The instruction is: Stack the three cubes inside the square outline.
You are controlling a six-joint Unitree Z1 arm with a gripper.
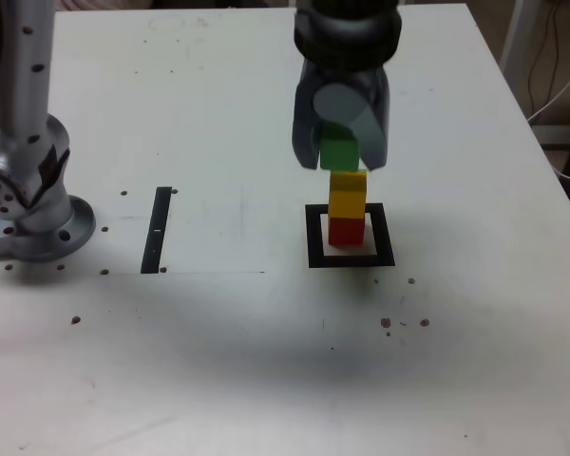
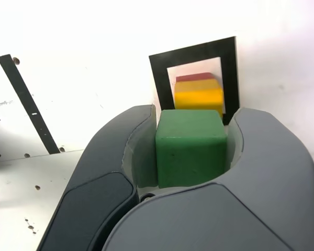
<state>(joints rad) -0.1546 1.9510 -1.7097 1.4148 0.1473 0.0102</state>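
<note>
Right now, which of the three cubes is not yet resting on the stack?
The green cube: it is shut in the end effector, just above the yellow cube, which sits on the red cube inside the square outline.

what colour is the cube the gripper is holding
Green, clearest in the wrist view, clamped in the gripper.
</note>
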